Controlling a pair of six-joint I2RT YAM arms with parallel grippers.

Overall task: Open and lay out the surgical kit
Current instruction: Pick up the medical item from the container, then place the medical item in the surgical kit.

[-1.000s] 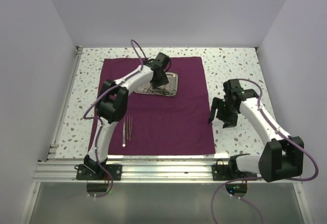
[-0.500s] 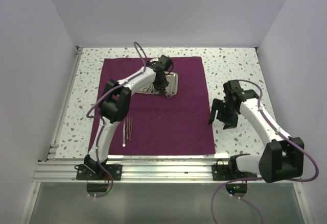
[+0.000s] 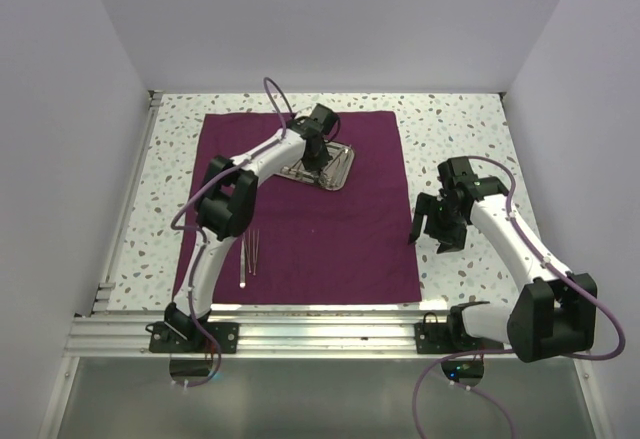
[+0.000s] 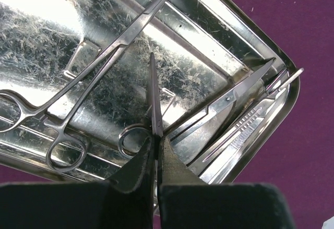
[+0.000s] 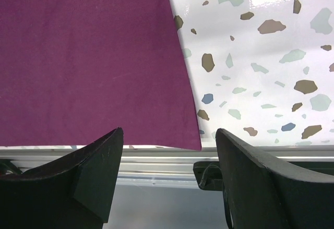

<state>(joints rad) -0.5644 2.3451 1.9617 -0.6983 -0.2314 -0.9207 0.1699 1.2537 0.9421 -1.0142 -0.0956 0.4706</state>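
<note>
The dark purple cloth (image 3: 330,229) lies spread flat on the table. The shiny steel tray (image 3: 343,172) sits askew on its far part. My left gripper (image 3: 318,162) is down in the tray, shut on a slim steel instrument (image 4: 153,93) seen edge-on between its pads (image 4: 156,145). Ring-handled forceps (image 4: 78,98), scissors (image 4: 229,101) and a flat ridged handle (image 4: 250,130) lie in the tray (image 4: 250,36). Four slim instruments (image 3: 250,254) lie on the cloth's near left. My right gripper (image 3: 432,234) is open and empty above the cloth's right edge (image 5: 88,57).
The speckled table (image 5: 261,57) shows to the right of the cloth. An aluminium rail (image 5: 156,164) runs along the near edge, with the arm bases on it. White walls close in the left, right and far sides.
The tray has turned askew on the cloth, its right end swinging nearer, with my left gripper inside it. The right arm has barely moved.
</note>
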